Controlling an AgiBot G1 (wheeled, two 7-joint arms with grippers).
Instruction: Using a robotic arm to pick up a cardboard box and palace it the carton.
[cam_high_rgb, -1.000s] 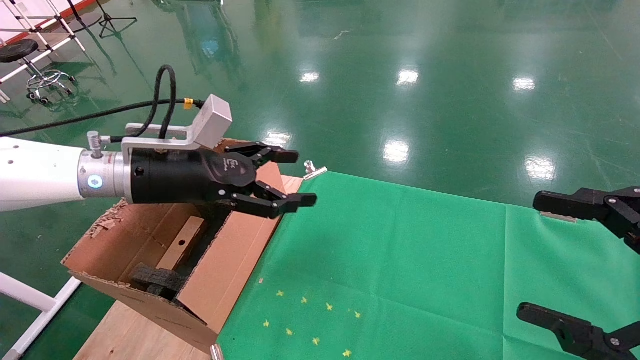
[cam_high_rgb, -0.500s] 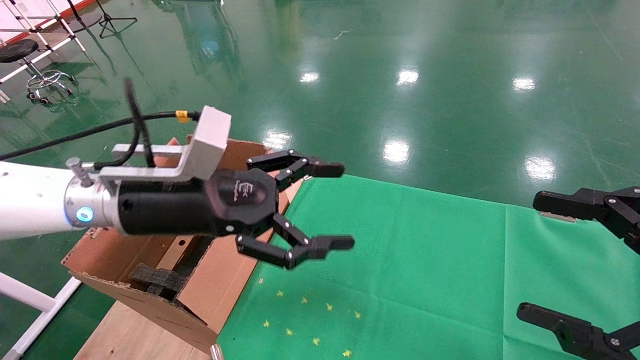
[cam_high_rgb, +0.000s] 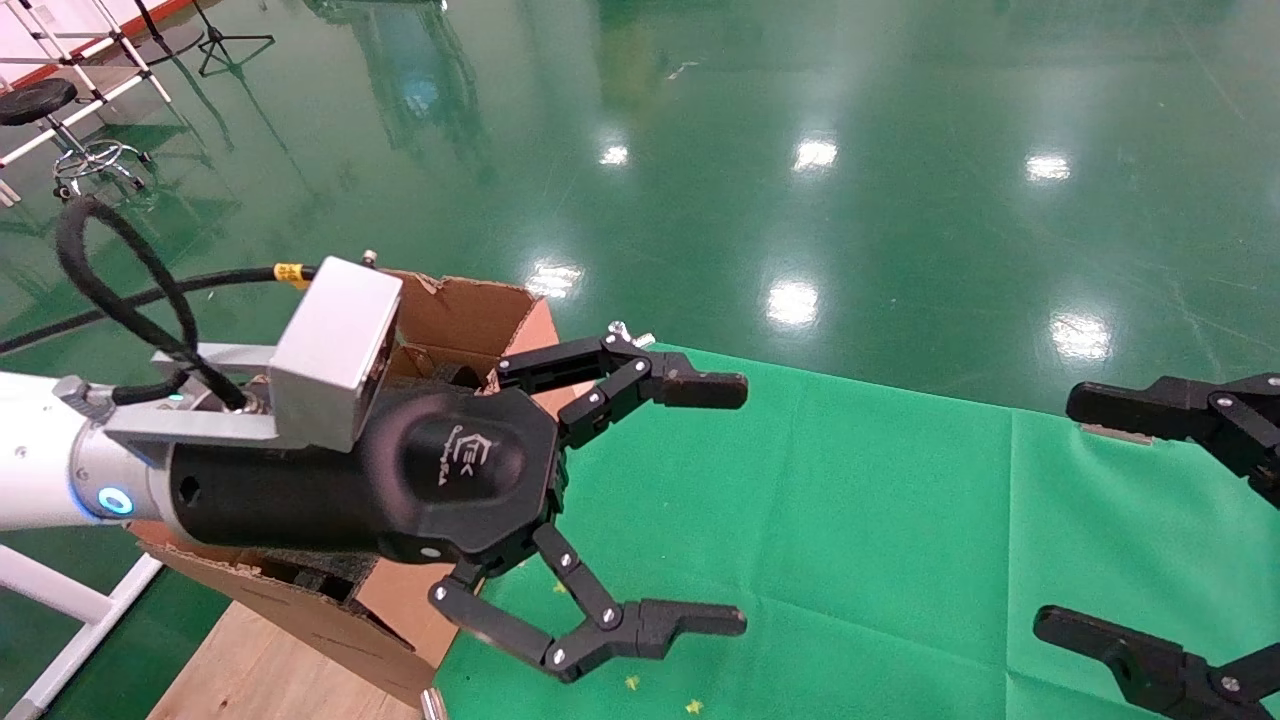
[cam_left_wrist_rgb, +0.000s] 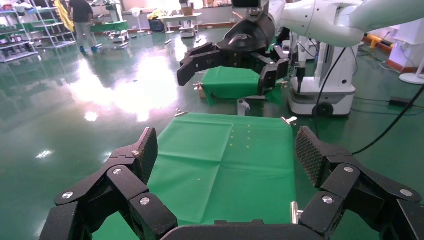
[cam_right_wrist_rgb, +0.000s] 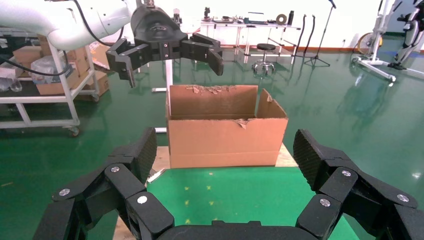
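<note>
Glossy green flooring with bright lamp reflections surrounds a desk (cam_high_rgb: 850, 520) draped in green cloth, with bare wood showing at its left end. On that wooden end, at about 9 o'clock from the cloth's middle, stands the carton (cam_high_rgb: 470, 310), its flaps ragged and its top open; the right wrist view shows its front wall (cam_right_wrist_rgb: 225, 135) facing across the cloth. The robotic arm (cam_high_rgb: 40, 470), white with a silver wrist and a lit blue ring, reaches in from the left and largely covers the carton's opening. Its left end effector (cam_high_rgb: 715, 505) hangs above the cloth just past the carton's near corner, fingers (cam_high_rgb: 700, 388) spread wide apart and holding nothing. The cardboard box cannot be seen; the arm hides most of the carton's inside. The right end effector (cam_high_rgb: 1085, 515) sits at 3 o'clock at the desk's right edge, also spread wide and empty.
</note>
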